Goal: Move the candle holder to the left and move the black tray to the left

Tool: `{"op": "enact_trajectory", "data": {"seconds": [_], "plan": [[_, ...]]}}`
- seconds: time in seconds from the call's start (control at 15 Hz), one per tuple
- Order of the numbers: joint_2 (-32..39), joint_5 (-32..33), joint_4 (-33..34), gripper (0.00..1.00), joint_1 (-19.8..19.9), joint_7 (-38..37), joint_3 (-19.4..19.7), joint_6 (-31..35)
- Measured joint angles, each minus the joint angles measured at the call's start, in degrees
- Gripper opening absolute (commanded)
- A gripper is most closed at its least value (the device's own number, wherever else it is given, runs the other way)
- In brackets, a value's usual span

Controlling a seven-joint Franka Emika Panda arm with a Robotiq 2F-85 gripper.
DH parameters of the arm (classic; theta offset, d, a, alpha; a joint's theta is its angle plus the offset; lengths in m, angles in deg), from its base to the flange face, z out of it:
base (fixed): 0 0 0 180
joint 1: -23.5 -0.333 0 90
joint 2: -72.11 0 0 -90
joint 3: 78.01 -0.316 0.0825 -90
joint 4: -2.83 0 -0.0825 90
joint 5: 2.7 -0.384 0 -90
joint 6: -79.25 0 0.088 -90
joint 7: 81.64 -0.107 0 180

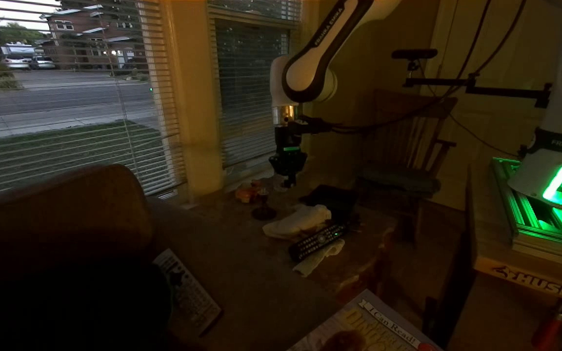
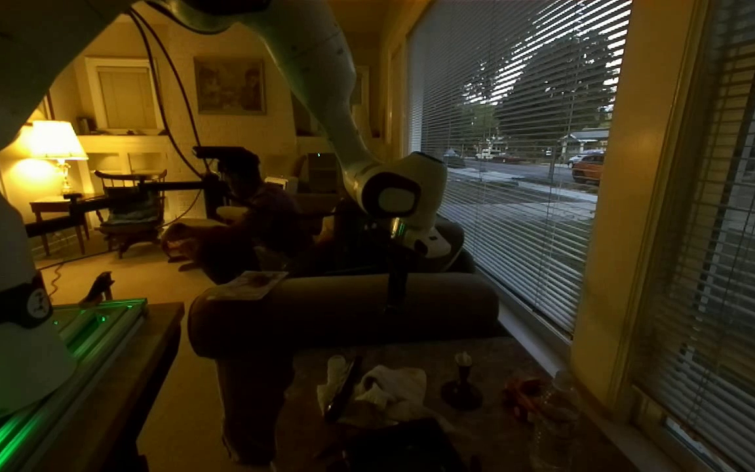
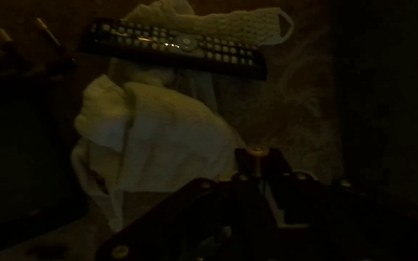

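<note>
The claw looks narrow and apparently not empty; in both exterior views the candle holder stands upright on the worktop, lower and toward the window, likely the way to reach

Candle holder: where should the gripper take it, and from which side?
Probably by the slim stem, from straight above: the candle holder stands upright, its base is low and wider, and the white cloth and orange object lie to either side, likely crowding a sideways approach.
</note>
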Motion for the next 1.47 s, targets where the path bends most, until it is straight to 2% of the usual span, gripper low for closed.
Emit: {"op": "enact_trajectory", "data": {"seconds": [0.27,0.67,0.93,1.47], "plan": [[-1.9,0.1,-5.4,0.04,0.3,-1.0,4.2,-0.1],[-1.7,0.4,-10.1,0.04,0.7,-4.2,11.0,0.6],[-1.0,0.4,-11.6,0.04,2.2,-5.0,12.6,3.1],[5.3,0.3,-12.3,0.04,3.6,-5.1,15.1,14.5]]}}
